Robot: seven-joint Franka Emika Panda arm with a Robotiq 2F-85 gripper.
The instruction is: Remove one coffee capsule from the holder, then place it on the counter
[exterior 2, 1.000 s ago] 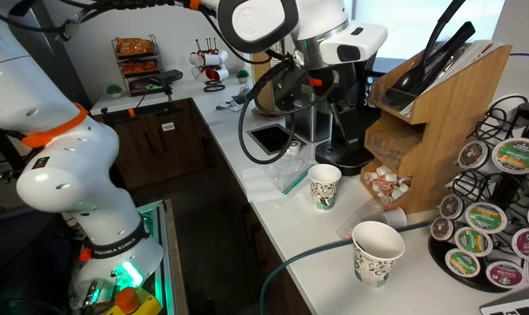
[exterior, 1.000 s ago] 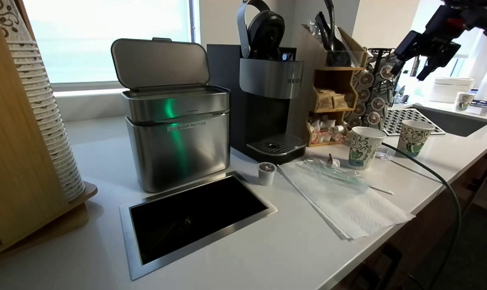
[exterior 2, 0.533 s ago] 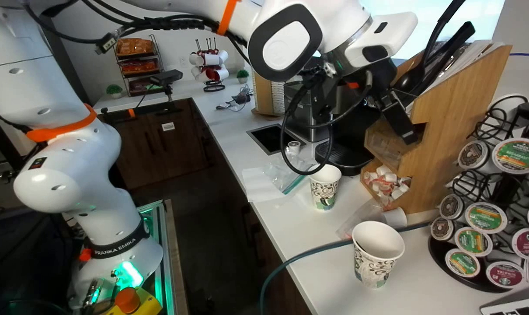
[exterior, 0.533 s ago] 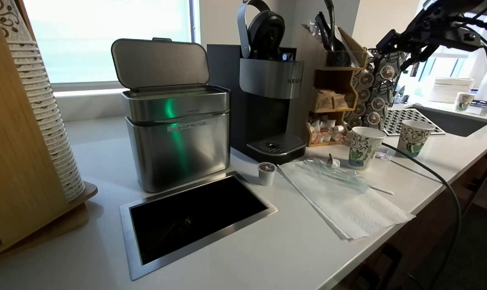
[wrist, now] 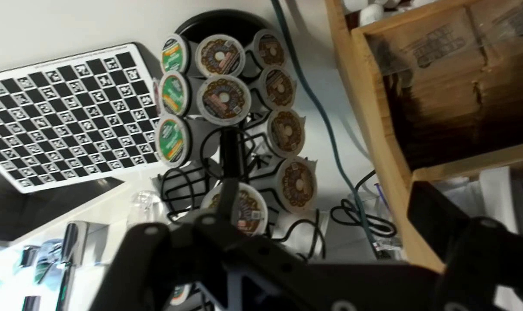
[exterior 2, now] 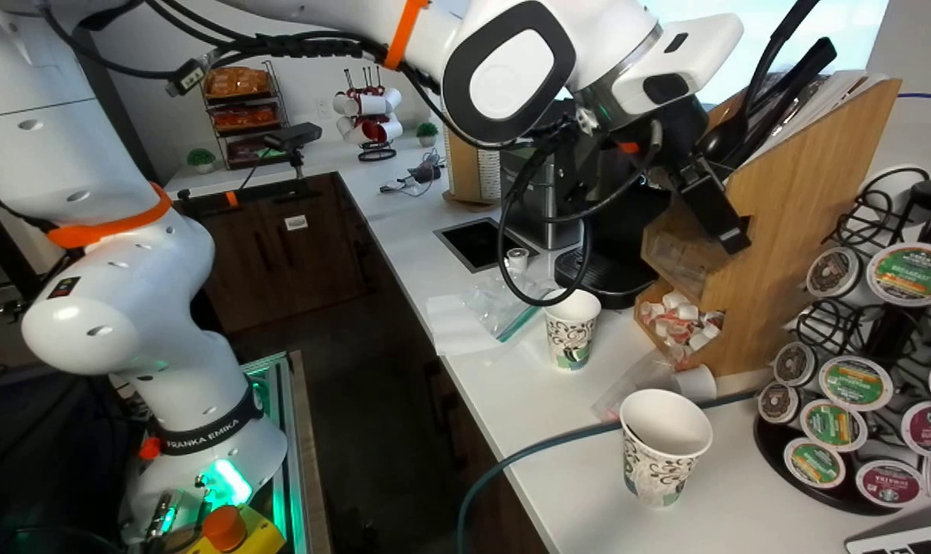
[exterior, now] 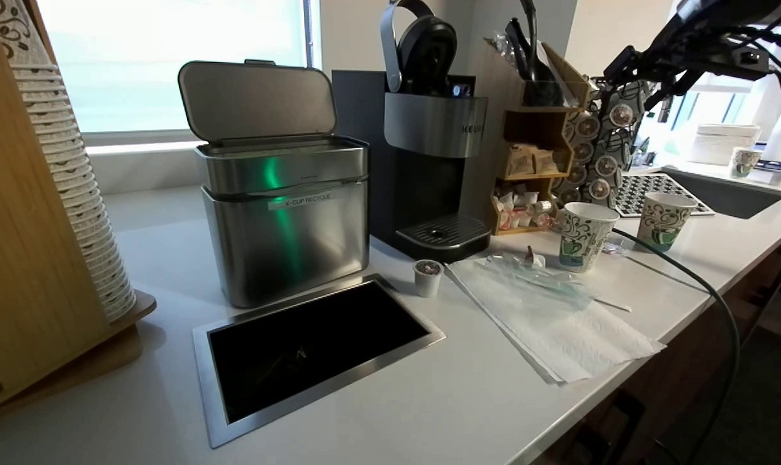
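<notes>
In an exterior view the tool [exterior: 628, 94] has come nearer the pod rack [exterior: 602, 116] over the last second and now hides part of its top. In an exterior view the arm [exterior 2: 512, 77] has carried the tool from before the coffee machine [exterior 2: 604, 278] to before the wooden box [exterior 2: 827, 177], its cable loop [exterior 2: 542, 305] swinging along and more of the cup stack [exterior 2: 488, 175] coming into sight.
</notes>
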